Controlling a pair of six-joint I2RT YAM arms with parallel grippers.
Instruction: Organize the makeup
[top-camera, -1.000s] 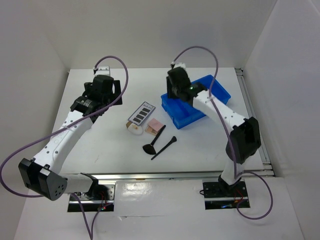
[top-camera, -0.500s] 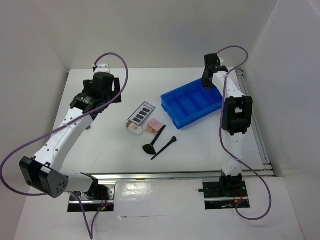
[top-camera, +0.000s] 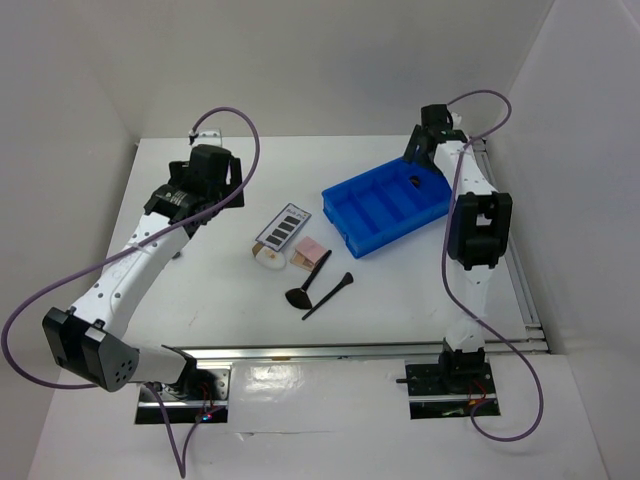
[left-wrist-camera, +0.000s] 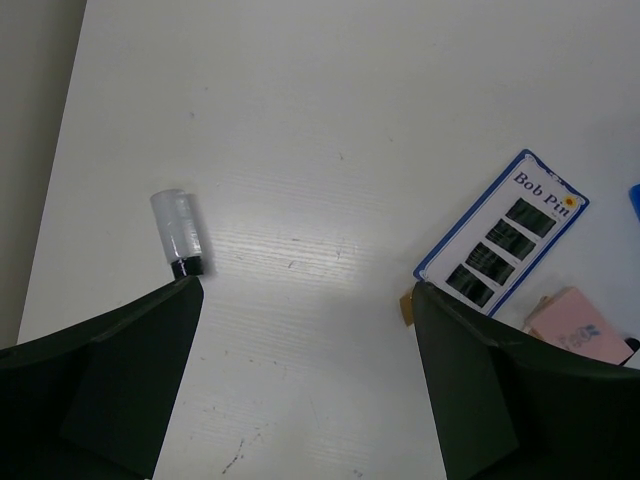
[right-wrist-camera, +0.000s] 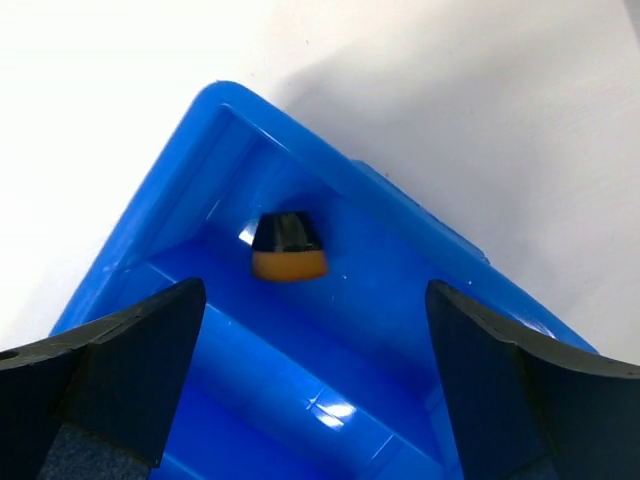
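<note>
The makeup lies mid-table: a blue-edged "Bob Pin" card with dark strips (top-camera: 282, 227), a pink square compact (top-camera: 312, 248), a white sponge with a tan base (top-camera: 268, 258) and two thin black brushes (top-camera: 312, 279) (top-camera: 330, 295). My left gripper (top-camera: 203, 178) hovers left of them, open and empty (left-wrist-camera: 305, 290). The card (left-wrist-camera: 505, 235) and compact (left-wrist-camera: 570, 325) show at the right of its wrist view. My right gripper (top-camera: 424, 148) is open and empty (right-wrist-camera: 315, 290) above the far end of the blue tray (top-camera: 352, 237). A small black-and-orange piece (right-wrist-camera: 288, 245) lies in that end compartment (top-camera: 413, 181).
A small clear vial with a black cap (left-wrist-camera: 178, 233) lies on the table by my left finger. White walls close in the table on the left, back and right. A metal rail (top-camera: 505, 235) runs along the right edge.
My right gripper has swung from the tray's left end to its far right end and come down. The small black-and-orange piece now shows in the end compartment. The left arm barely moved.
</note>
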